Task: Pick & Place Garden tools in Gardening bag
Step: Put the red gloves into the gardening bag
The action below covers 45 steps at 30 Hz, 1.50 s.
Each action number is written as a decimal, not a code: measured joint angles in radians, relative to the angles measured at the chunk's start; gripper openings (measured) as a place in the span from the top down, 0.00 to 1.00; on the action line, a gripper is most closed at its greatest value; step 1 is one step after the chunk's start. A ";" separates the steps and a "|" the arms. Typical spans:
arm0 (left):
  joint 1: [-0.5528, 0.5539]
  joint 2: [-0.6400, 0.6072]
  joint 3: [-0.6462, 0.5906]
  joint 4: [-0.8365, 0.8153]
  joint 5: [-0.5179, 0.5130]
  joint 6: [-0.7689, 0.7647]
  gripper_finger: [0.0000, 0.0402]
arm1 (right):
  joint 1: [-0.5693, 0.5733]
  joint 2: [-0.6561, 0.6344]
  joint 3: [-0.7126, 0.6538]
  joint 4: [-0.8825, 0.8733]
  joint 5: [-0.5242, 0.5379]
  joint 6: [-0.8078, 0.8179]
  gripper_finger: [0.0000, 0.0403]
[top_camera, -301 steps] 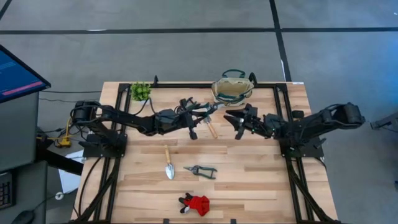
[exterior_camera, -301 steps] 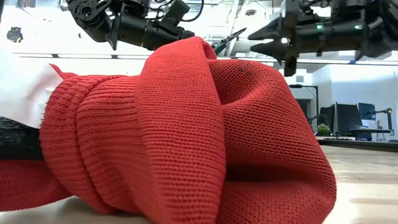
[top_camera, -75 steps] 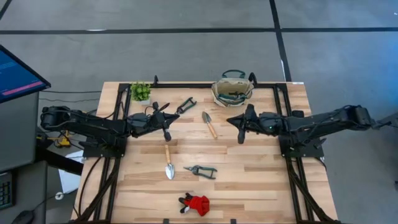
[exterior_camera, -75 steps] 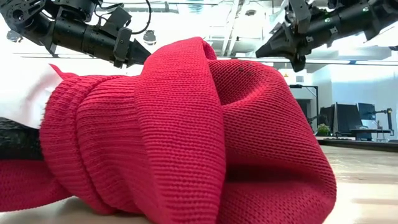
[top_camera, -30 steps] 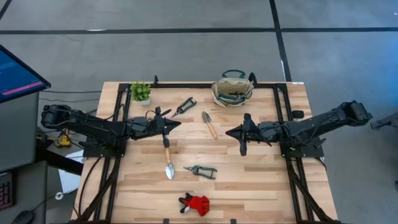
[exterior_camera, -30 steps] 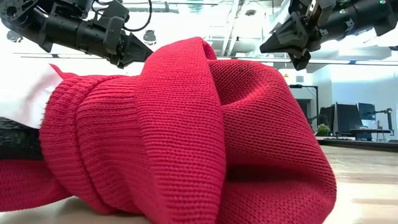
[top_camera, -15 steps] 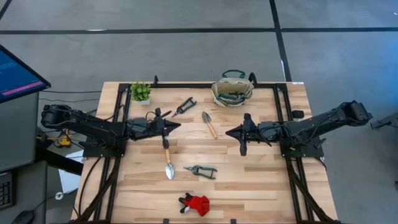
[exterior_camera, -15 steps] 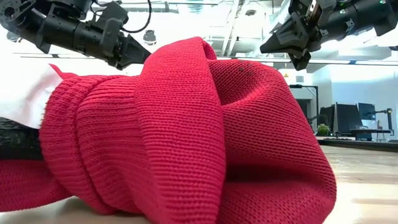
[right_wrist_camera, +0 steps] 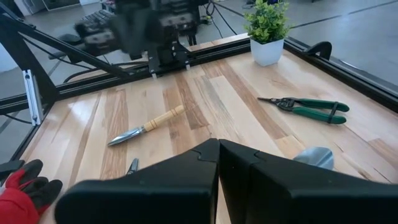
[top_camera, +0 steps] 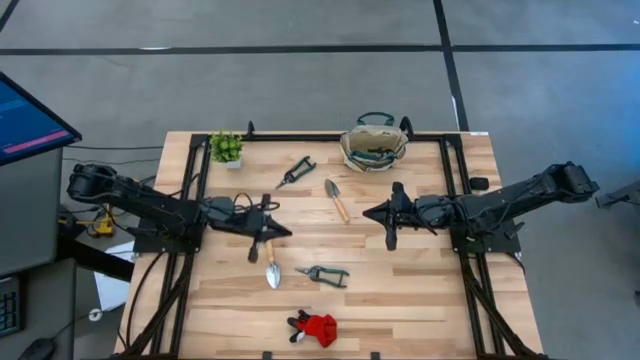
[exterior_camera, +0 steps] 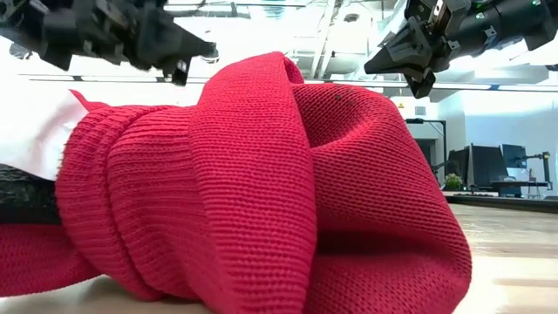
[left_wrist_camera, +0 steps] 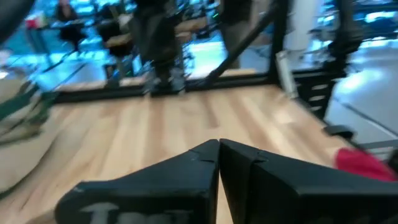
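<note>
My left gripper (top_camera: 288, 232) hovers shut above the wooden handle of a trowel (top_camera: 271, 264) that lies flat at the table's middle left. In the low view it (exterior_camera: 205, 45) shows blurred and high up. My right gripper (top_camera: 366, 212) hangs shut over the table's middle right, holding nothing. The beige gardening bag (top_camera: 373, 145) stands at the far edge. A second trowel (top_camera: 337, 200), two pairs of green-handled pruners (top_camera: 296, 171) and a red-and-black bundle (top_camera: 314, 327) lie flat on the wood. The bundle (exterior_camera: 261, 174) fills the low view.
A small green potted plant (top_camera: 226, 148) stands at the far left corner. Black rails (top_camera: 196, 190) run along the table's sides and far edge. A screen (top_camera: 25, 120) stands left of the table. Bare wood lies between the right gripper and the near edge.
My right gripper has shifted a little, sunk slightly and closed. My left gripper has swung toward the table's near edge, from near the bag to above the left trowel's handle, and closed. The pruners it held up earlier now lie on the table.
</note>
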 joint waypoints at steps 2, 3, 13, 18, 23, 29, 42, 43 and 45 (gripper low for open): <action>-0.040 0.000 0.027 -0.008 0.000 0.011 1.00 | 0.000 0.000 0.000 0.000 0.000 0.000 1.00; -0.060 0.000 0.040 -0.019 0.000 0.019 1.00 | 0.000 0.000 0.000 0.000 0.000 0.000 1.00; -0.211 0.100 0.189 -0.237 -0.150 0.017 1.00 | 0.000 0.000 0.000 0.001 0.000 0.002 1.00; -0.255 0.233 0.262 -0.243 -0.081 0.003 1.00 | 0.000 0.000 0.000 0.002 0.000 0.002 1.00; -0.293 0.340 0.310 -0.240 -0.006 -0.115 1.00 | 0.000 0.000 0.000 -0.004 0.000 -0.001 1.00; -0.363 0.421 0.326 -0.241 -0.001 -0.205 1.00 | 0.000 0.000 0.000 -0.008 0.000 -0.001 1.00; -0.510 0.446 0.348 -0.197 -0.126 -0.316 1.00 | 0.001 0.000 0.000 -0.030 0.000 0.002 1.00; -0.510 0.449 0.360 -0.195 -0.130 -0.316 1.00 | 0.001 0.000 0.000 -0.030 0.000 0.002 1.00; -0.507 0.461 0.383 -0.214 -0.133 -0.315 1.00 | 0.001 0.000 0.000 -0.030 0.000 0.002 1.00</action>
